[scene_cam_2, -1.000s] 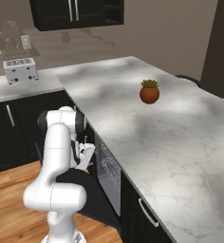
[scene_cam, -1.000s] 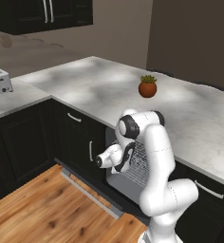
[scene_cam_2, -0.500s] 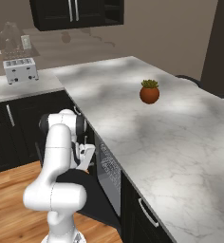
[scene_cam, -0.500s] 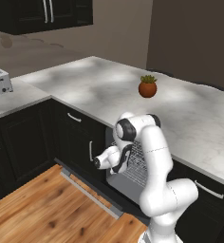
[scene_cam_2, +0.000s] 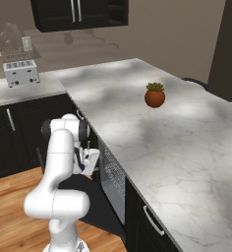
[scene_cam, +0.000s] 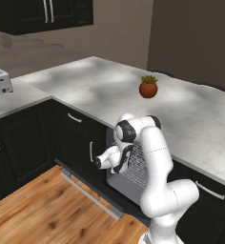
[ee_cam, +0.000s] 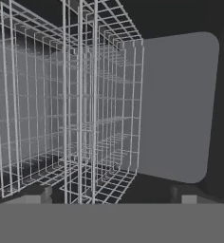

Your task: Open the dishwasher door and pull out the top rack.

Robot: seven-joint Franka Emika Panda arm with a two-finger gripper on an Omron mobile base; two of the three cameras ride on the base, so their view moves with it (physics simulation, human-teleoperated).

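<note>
My body is a glossy white, rounded, tube-shaped arm [scene_cam: 157,162] with dark grey rings at the joints, rising from a bulky white base [scene_cam_2: 56,204].

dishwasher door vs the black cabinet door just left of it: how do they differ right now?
The dishwasher door lies folded down flat over the wood floor; the cabinet door stands upright and shut. The dishwasher door has one long silver bar along its edge, the cabinet door a short vertical handle. Both are black.
</note>
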